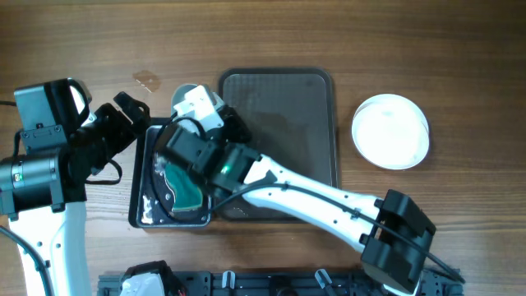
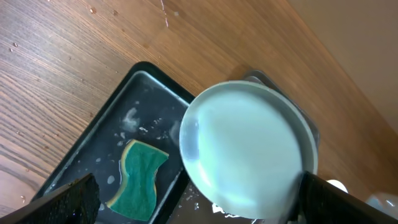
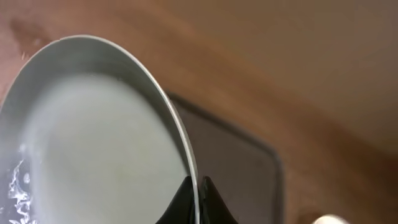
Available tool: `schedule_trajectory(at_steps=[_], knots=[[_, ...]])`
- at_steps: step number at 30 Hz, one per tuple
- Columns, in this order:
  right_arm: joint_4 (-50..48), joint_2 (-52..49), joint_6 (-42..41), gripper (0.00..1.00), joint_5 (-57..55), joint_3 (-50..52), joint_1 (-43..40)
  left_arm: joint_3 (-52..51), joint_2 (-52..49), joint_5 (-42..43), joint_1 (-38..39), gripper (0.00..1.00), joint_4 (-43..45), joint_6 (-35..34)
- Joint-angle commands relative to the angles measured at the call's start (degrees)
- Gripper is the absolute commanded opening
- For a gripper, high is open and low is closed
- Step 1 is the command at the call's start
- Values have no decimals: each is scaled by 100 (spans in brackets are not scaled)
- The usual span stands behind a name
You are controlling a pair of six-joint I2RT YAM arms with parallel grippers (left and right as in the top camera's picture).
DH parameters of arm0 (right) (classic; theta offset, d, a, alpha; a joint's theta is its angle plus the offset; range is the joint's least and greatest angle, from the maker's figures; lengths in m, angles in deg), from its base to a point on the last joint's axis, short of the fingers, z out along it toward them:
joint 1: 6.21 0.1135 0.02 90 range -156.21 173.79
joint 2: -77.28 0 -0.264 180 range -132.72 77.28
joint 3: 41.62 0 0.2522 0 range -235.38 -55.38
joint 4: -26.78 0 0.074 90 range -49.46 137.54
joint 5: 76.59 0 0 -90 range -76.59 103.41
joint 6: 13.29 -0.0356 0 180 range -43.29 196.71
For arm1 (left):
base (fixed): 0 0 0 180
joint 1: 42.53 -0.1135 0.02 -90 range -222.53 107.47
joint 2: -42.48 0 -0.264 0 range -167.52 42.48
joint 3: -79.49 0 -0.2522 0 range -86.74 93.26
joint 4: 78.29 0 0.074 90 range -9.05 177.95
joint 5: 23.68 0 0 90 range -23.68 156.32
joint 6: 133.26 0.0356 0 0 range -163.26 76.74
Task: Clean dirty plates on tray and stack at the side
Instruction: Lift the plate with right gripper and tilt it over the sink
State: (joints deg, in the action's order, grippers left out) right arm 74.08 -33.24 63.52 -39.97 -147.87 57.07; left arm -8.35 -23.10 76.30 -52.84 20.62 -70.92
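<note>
The right gripper (image 3: 196, 202) has its fingers closed on the rim of a white plate (image 2: 249, 149). It holds the plate tilted, almost on its edge, over one end of the black basin (image 2: 99, 140), close to the tray (image 1: 316, 123). I judge this is on purpose: the plate looks wet, so drops can fall into the basin and not on the wooden table (image 1: 460, 57). The green sponge (image 2: 138, 175) lies flat in the basin among some foam, and no gripper touches it. The left gripper (image 1: 131, 115) hangs just beside the basin with its fingers wide apart (in its own camera they stand at the two lower corners, touching nothing). No blue smear shows on the face of the plate that I can see, but the washing of this plate seems still to come. To the right of the tray, well apart from it, the other plates (image 1: 390, 130) make a stack. The held plate probably must go to the open left gripper next.
</note>
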Motion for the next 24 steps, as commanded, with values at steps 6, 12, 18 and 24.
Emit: schedule_trajectory(at_steps=[6,12,18,24], knots=[[-927,201,1589,4,-2006,-166,660,107,-11,90,-37,100,-2,46],[-1049,201,1919,4,-2232,-166,887,107,-11,90,-37,100,-2,48],[-1060,201,1923,4,-2273,-166,892,107,-11,90,-37,100,-4,46],[-1062,201,1923,4,-2273,-166,892,107,-11,92,-37,100,-4,48]])
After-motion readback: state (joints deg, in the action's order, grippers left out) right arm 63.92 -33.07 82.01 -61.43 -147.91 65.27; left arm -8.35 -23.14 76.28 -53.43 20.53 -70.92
